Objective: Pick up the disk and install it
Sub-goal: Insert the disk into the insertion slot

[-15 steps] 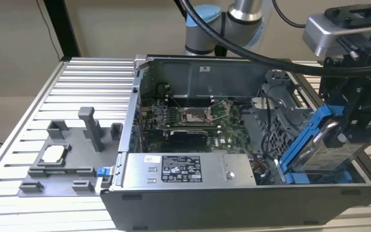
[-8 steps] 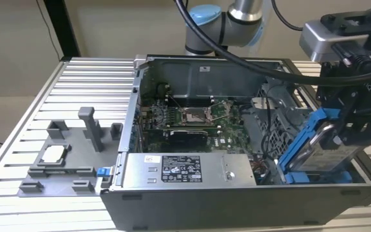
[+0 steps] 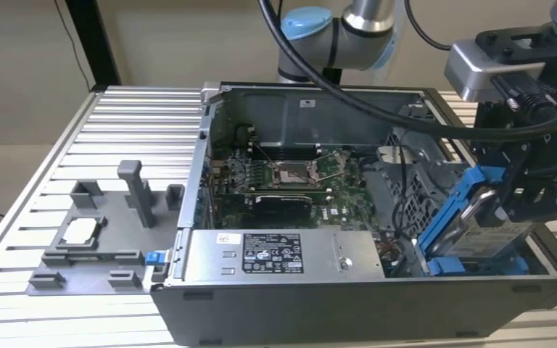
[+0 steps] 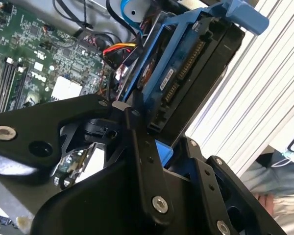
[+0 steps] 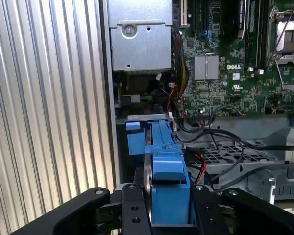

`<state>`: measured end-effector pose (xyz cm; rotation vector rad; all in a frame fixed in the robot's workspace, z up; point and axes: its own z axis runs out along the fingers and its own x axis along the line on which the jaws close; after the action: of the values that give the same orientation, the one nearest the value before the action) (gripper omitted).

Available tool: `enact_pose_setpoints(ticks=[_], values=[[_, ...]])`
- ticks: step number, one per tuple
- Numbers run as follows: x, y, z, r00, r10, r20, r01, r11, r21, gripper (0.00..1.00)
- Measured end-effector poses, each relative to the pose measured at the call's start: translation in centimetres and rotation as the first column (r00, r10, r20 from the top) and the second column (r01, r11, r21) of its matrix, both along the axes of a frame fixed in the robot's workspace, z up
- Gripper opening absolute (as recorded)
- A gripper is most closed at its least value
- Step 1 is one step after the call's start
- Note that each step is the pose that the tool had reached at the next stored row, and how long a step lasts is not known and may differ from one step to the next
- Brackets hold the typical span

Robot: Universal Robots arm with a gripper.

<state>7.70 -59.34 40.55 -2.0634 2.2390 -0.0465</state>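
The disk [image 3: 492,235], a silver drive in a blue plastic bracket, stands tilted in the front corner of the open computer case [image 3: 356,297], on the exterior view's right. Its lower end is down in the blue drive bay and its top leans outward. My gripper [image 3: 513,201] is shut on its upper part. In the first wrist view the blue bracket of the disk [image 5: 169,161] sits clamped between the black fingers of the gripper [image 5: 169,218]. In the second wrist view the connector edge of the disk [image 4: 196,58] faces the camera above a finger [image 4: 142,152].
Inside the case lie the motherboard [image 3: 289,177], a grey power supply box [image 3: 278,254] with a black label, and loose cables [image 3: 405,174] next to the bay. A grey tray [image 3: 104,272] with a small chip [image 3: 80,230] sits on the slatted table. A person's hand [image 4: 272,201] is nearby.
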Motion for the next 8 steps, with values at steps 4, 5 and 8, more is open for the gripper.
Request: enact_pose_setpoints(ticks=[4, 5, 8], values=[[0.0, 0.0, 0.0, 1.0, 0.0, 0.0, 0.0, 1.0, -0.0004, 0.0], [0.0, 0.0, 0.0, 1.0, 0.0, 0.0, 0.0, 1.0, -0.0004, 1.0], [0.0, 0.01, 0.18, 1.0, 0.0, 0.0, 0.0, 1.0, -0.0006, 1.0]])
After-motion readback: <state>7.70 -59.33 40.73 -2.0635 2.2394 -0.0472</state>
